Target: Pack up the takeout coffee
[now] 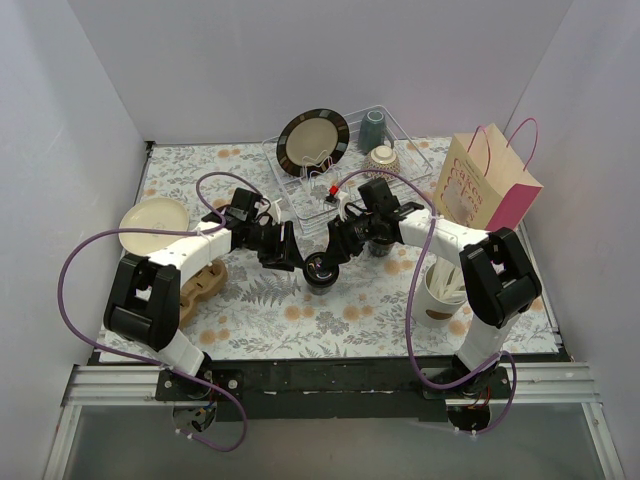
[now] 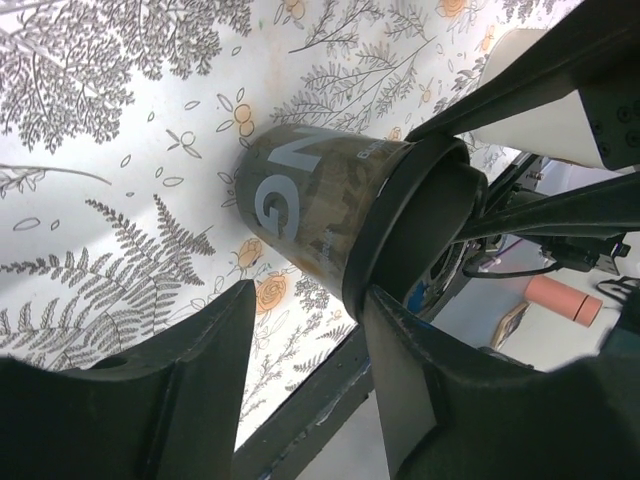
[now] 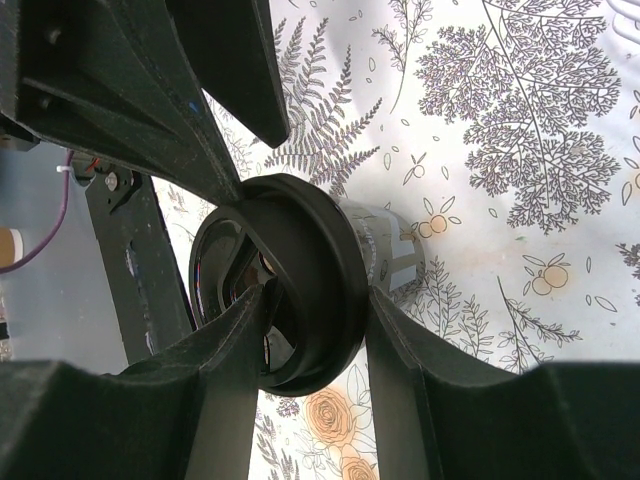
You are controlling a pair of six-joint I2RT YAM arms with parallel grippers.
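Two arms meet at the middle of the bench (image 1: 260, 312) over a small see-through cup (image 2: 300, 200). The right fingers (image 3: 420, 400) are half-closed, pinching its round black plastic lid (image 3: 310, 250), while the left fingers (image 2: 440, 400) sit part-open around the cup, whether gripping is unclear. Lidding looks to be the step in hand; next, the lid needs seating squarely before the cup goes to the pink-and-cream paper bag (image 1: 487, 185).

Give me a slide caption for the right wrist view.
Right claw grips the black lid on a see-through cup against the floral tablecloth.
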